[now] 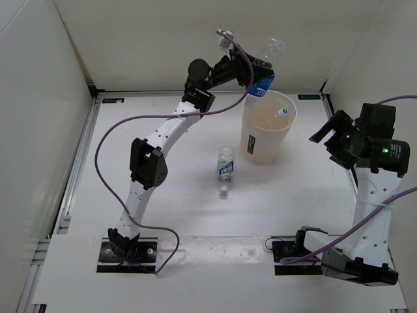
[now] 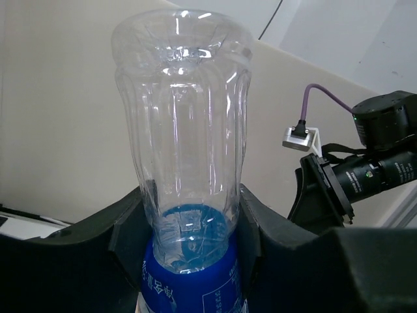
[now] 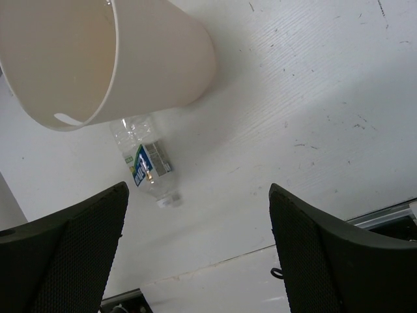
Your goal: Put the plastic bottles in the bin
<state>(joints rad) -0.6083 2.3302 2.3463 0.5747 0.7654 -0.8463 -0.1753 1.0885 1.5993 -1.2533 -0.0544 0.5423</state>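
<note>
My left gripper (image 1: 253, 73) is opening around a clear bottle with a blue label (image 1: 265, 70), tilted just above the far left rim of the cream-white bin (image 1: 266, 139). In the left wrist view the bottle (image 2: 186, 163) stands between the pads, base up. A white cap (image 1: 282, 113) shows inside the bin. A second blue-labelled bottle (image 1: 225, 170) lies on the table left of the bin, cap towards me; it also shows in the right wrist view (image 3: 144, 160) below the bin (image 3: 163, 59). My right gripper (image 1: 331, 138) is open and empty, right of the bin. The orange bottle is out of view.
White walls enclose the table on three sides. A metal rail (image 1: 78, 156) runs along the left edge. My right arm's camera body (image 2: 384, 150) shows in the left wrist view.
</note>
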